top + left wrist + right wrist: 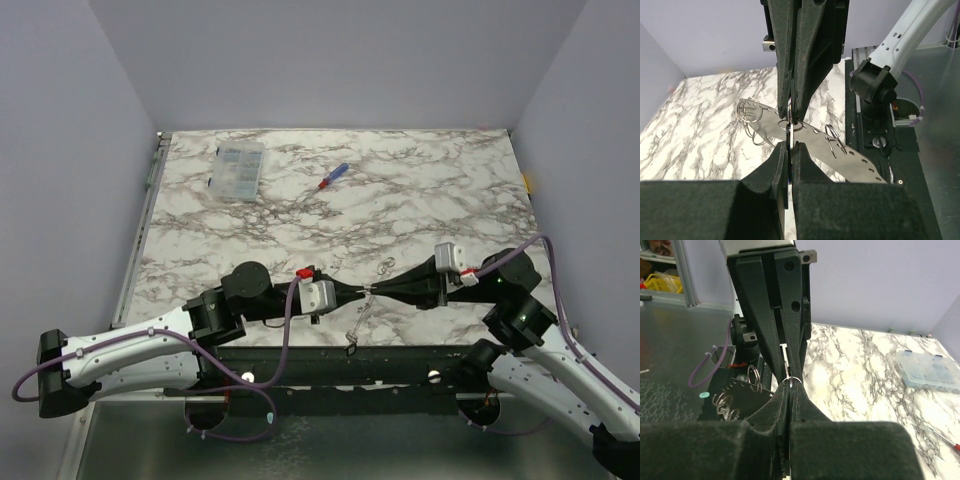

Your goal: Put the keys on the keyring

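- Surface (450,190): marbled white and grey; both arms reach in from its near edge.
- Left tool (362,291): fingers pressed together. It lies level above the near edge, about midway along it, and points right. In the left wrist view (790,146) a thin pale metal edge shows in the slit between the fingers.
- Right tool (380,290): fingers pressed together and pointing left, tip to tip with the left tool. In the right wrist view (790,391) its tips close under a small ring (794,381).
- Small ring (790,125): thin wire, pinched from both sides, with one tool on each side.
- Keyring (860,162): a pale strip with a row of holes and several wire loops through it, held off the surface by the small ring. In the top view (357,322) it runs from just beyond the tool tips down past the near edge.
- Small dark piece (352,348): at the keyring's lower end — too small to identify.
- Clear plastic box (238,170): near the far left corner.
- Screwdriver (333,176): red and blue, near the far edge and just right of the box.
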